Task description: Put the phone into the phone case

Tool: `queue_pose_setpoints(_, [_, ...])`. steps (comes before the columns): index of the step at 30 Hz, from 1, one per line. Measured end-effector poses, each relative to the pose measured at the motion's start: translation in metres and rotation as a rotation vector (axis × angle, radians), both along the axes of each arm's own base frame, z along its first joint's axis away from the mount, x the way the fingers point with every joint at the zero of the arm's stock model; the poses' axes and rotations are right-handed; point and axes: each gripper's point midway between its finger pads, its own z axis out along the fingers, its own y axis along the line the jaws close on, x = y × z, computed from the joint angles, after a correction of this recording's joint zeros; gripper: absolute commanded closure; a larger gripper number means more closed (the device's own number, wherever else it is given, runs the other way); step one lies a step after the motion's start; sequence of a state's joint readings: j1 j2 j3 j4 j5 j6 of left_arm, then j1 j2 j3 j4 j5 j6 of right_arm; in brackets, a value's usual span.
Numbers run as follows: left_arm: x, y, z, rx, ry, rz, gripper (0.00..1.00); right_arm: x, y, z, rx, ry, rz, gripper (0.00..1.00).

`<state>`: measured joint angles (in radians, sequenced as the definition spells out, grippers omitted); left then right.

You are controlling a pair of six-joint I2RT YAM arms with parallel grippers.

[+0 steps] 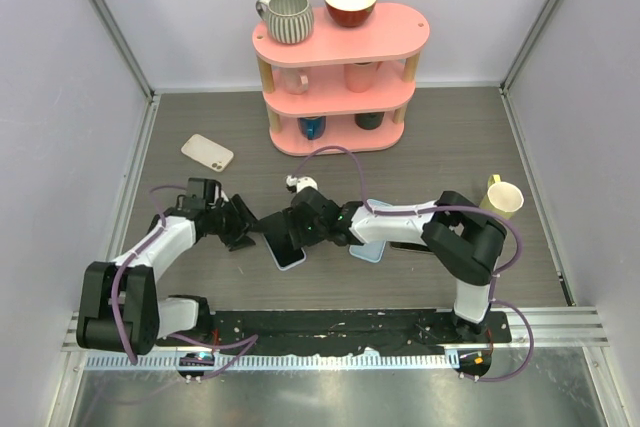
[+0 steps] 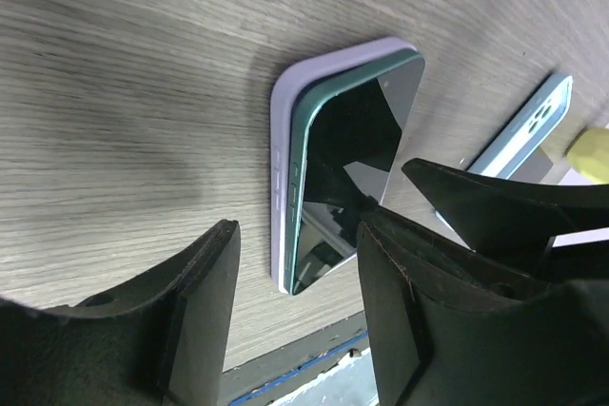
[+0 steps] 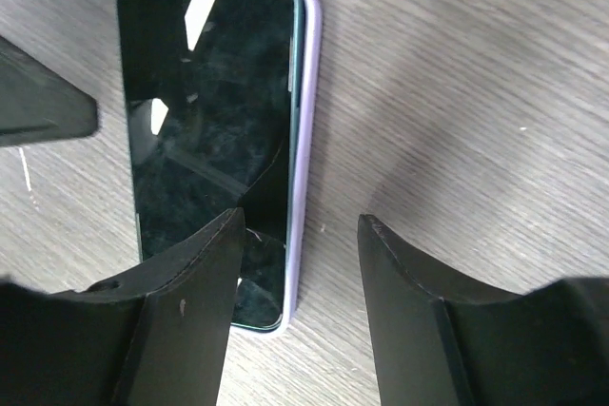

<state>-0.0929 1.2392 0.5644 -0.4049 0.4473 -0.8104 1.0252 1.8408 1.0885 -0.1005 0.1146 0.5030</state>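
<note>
Okay, grey wood-grain counter (image 1: 450,137), pale walls (image 1: 60,97) on 3 sides, pink shelf (image 1: 385,35) with 3 tiers at the back. Phone (image 3: 209,111) lies dark screen up in front of the pink shelf, toward the arm bases, sitting in the lilac phone case (image 3: 306,121). Long axis runs from the shelf side toward the near edge, slightly skewed; which end is the top, cannot tell. Lilac rim shows along 1 long side only, and the phone's green edge rides above it there, not flush. Left fingers (image 2: 205,301) parted, nothing clamped; the phone's short end lies in the gap beyond them. Right fingers (image 3: 190,292) also parted, holding nothing. 1 overlaps a screen corner, contact unclear. The other is over bare counter, with the case rim in the gap. Light blue case (image 2: 533,125) also lies in front of the shelf, just beside the phone.
</note>
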Motion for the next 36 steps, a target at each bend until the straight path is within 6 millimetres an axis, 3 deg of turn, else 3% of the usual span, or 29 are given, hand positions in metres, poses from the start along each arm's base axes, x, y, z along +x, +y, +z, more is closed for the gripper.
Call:
queue_pose_setpoints(7, [-0.008,-0.007,-0.010,-0.012,0.005,-0.010,0.43,-0.004,0.011,-0.001,0.065,0.015,0.004,0.60])
queue_pose_setpoints(13, [-0.010,-0.009,-0.012,-0.015,-0.026,-0.017,0.34,-0.002,0.011,-0.004,0.170,0.046,-0.043,0.73])
queue_pose_setpoints(21, [-0.017,-0.013,-0.012,-0.044,-0.095,-0.001,0.32,-0.005,0.006,-0.005,0.347,0.107,-0.074,0.79])
queue_pose_setpoints(28, [-0.010,-0.017,-0.010,-0.081,-0.155,0.011,0.28,-0.002,-0.005,-0.009,0.454,0.173,-0.114,0.77])
queue_pose_setpoints(36, [-0.003,-0.025,-0.006,-0.127,-0.242,0.006,0.24,-0.004,-0.002,-0.009,0.526,0.228,-0.096,0.75])
